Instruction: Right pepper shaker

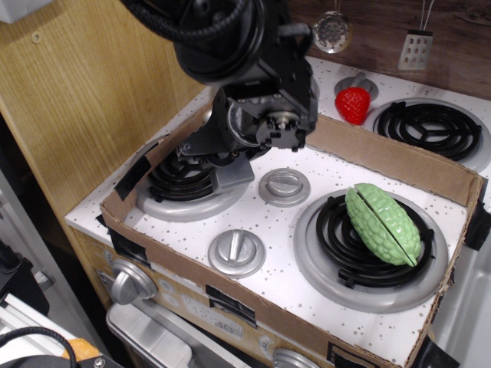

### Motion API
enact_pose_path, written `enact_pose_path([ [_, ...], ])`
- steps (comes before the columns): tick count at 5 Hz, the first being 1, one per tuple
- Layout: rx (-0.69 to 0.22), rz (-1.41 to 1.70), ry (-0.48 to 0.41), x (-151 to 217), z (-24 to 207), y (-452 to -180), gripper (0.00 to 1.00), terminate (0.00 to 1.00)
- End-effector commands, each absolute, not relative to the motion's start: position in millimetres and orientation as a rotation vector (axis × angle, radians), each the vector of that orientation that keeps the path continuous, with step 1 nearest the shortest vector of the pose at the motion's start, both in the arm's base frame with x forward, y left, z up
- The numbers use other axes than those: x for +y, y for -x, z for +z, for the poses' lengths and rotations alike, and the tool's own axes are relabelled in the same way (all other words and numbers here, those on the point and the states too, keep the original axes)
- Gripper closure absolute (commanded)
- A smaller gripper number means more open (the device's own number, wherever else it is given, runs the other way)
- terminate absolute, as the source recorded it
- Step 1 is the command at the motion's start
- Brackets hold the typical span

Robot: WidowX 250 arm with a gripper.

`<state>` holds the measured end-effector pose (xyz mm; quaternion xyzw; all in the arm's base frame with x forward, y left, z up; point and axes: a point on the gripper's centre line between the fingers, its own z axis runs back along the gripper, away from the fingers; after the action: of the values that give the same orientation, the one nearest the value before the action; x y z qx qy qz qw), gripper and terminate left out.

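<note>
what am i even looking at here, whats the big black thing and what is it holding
The big black thing is a robot arm, seen by one camera looking down from the front onto a toy stove ringed by a cardboard wall. At the arm's end is its hand, which appears to grip a small gray block, the pepper shaker, tilted above the left burner; the fingers themselves are mostly hidden. On the stove top are two round silver knobs, one in the middle and one nearer the front, and a bumpy green toy vegetable lying on the right burner. Behind the cardboard sits a red toy strawberry, and two small utensils hang on the back wall.
</note>
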<state>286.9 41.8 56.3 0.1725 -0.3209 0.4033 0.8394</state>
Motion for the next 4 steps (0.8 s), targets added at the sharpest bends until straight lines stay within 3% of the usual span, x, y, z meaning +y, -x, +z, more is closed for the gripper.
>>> enact_pose_path([
  [1, -0.927, 0.797, -0.433, 34, 64, -293, 1.00, 0.00],
  [4, -1.155, 0.778, -0.542, 51, 39, -290, 1.00, 0.00],
])
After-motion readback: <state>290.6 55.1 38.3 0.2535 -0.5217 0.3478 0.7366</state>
